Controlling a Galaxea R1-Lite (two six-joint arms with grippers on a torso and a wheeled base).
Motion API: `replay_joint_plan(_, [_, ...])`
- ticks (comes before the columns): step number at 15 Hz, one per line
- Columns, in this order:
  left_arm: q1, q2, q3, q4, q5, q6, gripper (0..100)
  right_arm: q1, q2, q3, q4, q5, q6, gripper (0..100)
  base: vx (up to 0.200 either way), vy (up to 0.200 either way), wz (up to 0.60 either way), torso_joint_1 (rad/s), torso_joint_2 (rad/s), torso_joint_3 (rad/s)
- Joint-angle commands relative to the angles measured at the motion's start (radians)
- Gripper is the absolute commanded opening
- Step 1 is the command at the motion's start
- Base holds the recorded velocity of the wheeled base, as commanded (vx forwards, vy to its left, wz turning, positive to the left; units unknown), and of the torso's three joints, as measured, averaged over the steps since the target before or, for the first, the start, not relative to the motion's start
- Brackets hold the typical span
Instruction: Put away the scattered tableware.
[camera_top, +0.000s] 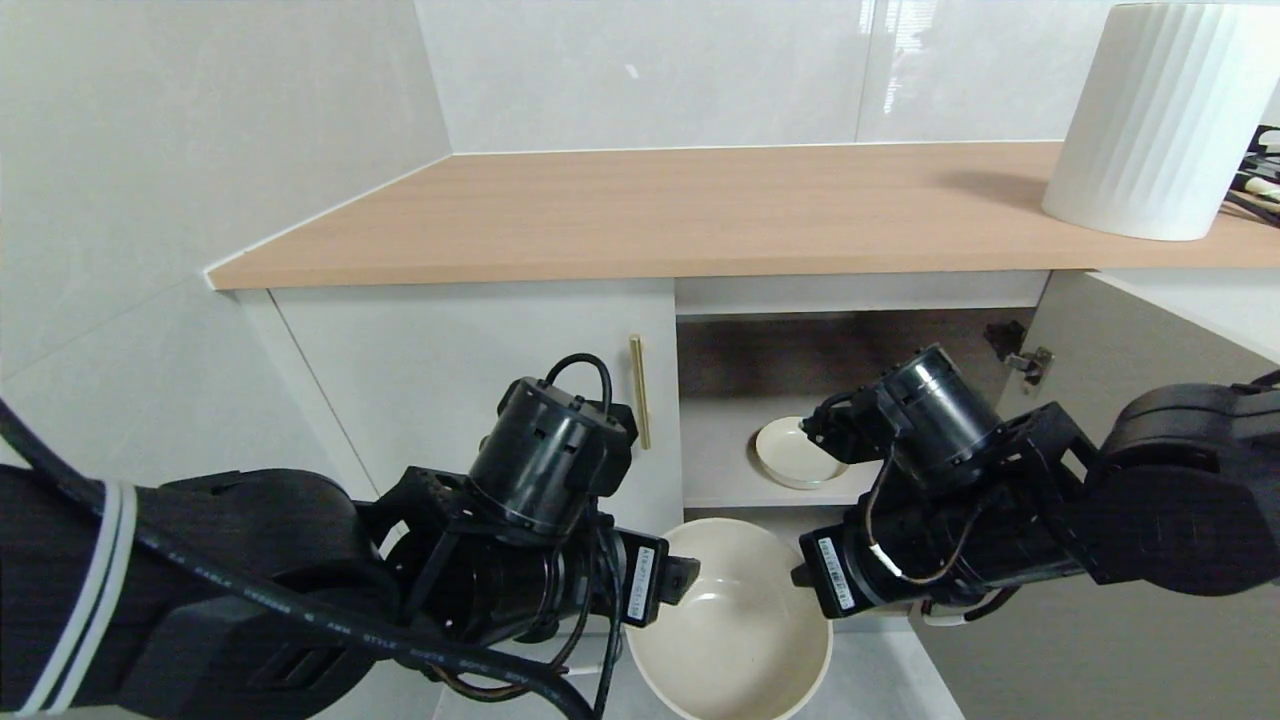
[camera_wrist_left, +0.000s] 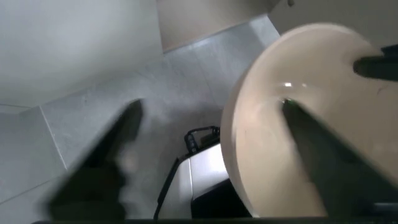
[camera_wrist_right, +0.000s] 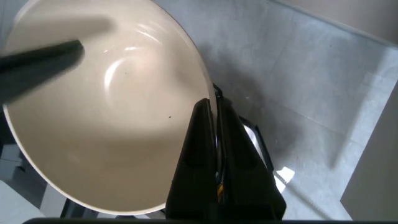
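A large cream bowl hangs between my two grippers in front of the open cabinet. My right gripper is shut on its rim, with the rim pinched between the fingers in the right wrist view. My left gripper is open at the opposite rim. In the left wrist view one of its fingers lies inside the bowl and the other stands well outside it. The bowl's inside holds nothing. A small cream dish rests on the cabinet shelf.
The cabinet's right door is swung open. The left door, with a gold handle, is closed. A wooden counter above carries a white ribbed container at the right. Grey floor tiles lie below the bowl.
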Motion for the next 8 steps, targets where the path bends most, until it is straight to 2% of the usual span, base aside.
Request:
replay_joint_plan(1, [0.003, -0.020, -0.003, 0.000, 0.008, -0.001, 100, -0.004, 0.013, -0.003, -0.002, -0.002, 0.001, 0, 0.000, 0.000, 0.00, 0.000, 0.00, 0.000])
replay_joint_plan(3, [0.007, -0.046, -0.005, 0.000, 0.016, -0.001, 100, -0.034, 0.060, -0.015, -0.047, -0.024, 0.040, 0, 0.000, 0.000, 0.00, 0.000, 0.00, 0.000])
replay_joint_plan(6, [0.014, -0.062, -0.005, 0.000, 0.016, -0.001, 100, -0.133, 0.183, -0.060, -0.209, -0.108, 0.144, 0, 0.000, 0.000, 0.00, 0.000, 0.00, 0.000])
replay_joint_plan(8, [0.023, -0.056, -0.005, -0.002, 0.016, -0.001, 100, -0.200, 0.254, -0.123, -0.226, -0.155, 0.196, 0, 0.000, 0.000, 0.00, 0.000, 0.00, 0.000])
